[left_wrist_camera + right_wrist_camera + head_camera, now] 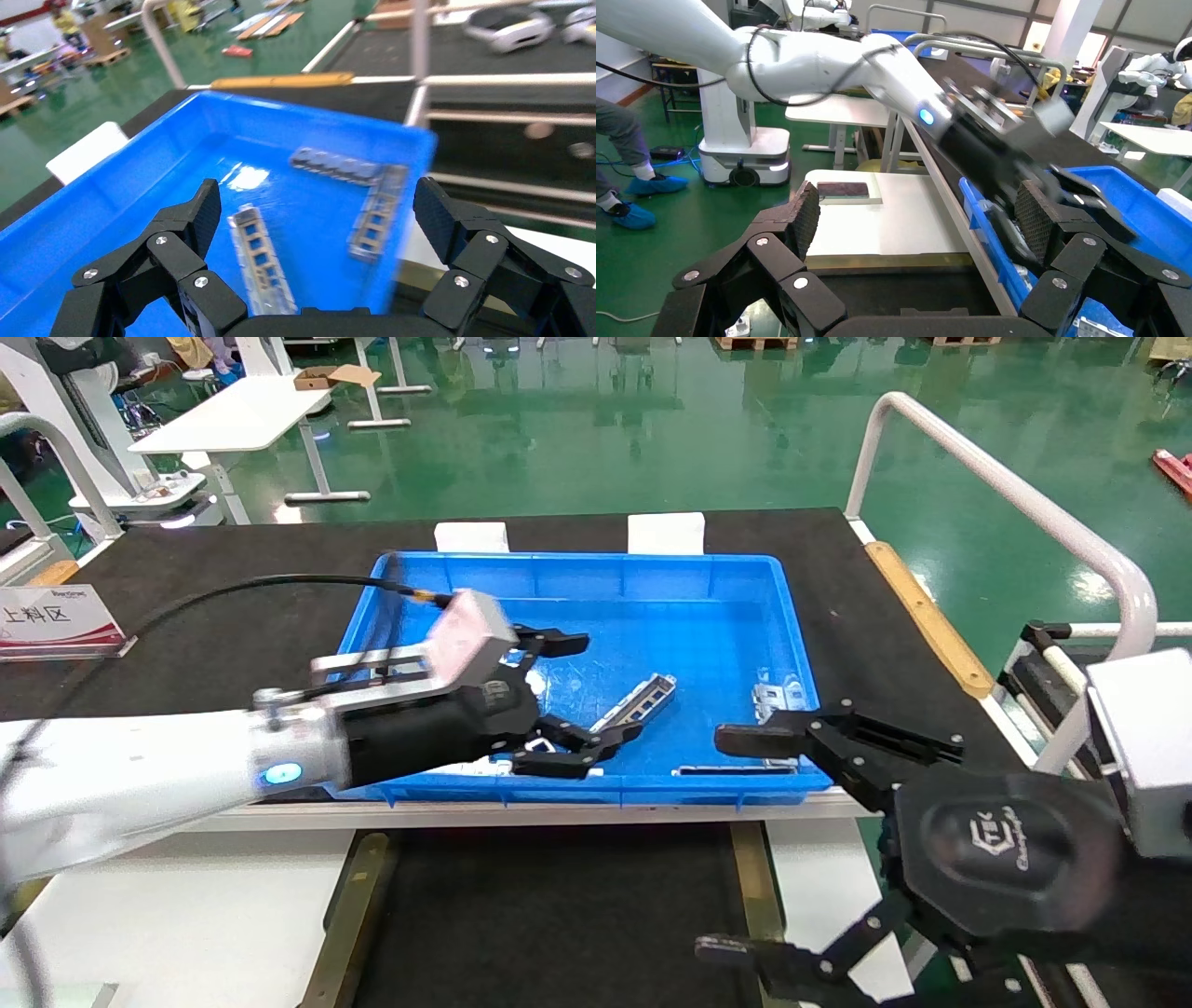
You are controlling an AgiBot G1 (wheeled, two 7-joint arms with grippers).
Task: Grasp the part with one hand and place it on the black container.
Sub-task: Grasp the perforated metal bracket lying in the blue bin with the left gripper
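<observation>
Left end effector (573, 696) spread wide over part (636, 701)

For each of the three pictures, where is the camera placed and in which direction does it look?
Head view: on the robot's head, looking forward and down at the blue bin; the left gripper is open over it, and the right gripper is open nearer the camera.
Left wrist view: on the left arm, looking into the blue bin at the part between its own fingers.
Right wrist view: on the right arm, looking sideways at the left gripper.
Shared: the blue bin and left gripper appear in all three.
</observation>
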